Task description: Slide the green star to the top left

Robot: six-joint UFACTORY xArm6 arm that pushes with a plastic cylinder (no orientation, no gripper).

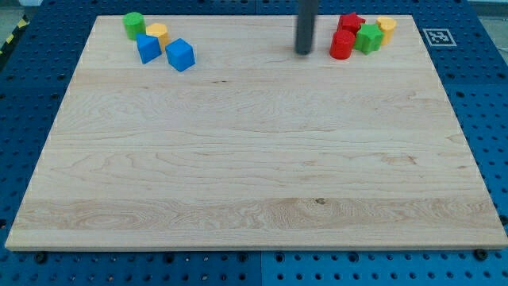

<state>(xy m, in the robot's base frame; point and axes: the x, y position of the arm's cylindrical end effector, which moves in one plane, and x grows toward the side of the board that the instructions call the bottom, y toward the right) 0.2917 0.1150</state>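
Note:
The green star [369, 37] lies near the view's top right, in a tight cluster with a red star [350, 22], a red cylinder [342, 44] and a yellow block [386, 28]. My tip [304, 52] rests on the board just left of this cluster, a short gap from the red cylinder, which sits between the tip and the green star.
At the view's top left sit a green cylinder [133, 25], a yellow block [157, 33] and two blue blocks [148, 48] [180, 54]. The wooden board [254, 175] lies on a blue pegboard, with a marker tag [439, 36] off its top right corner.

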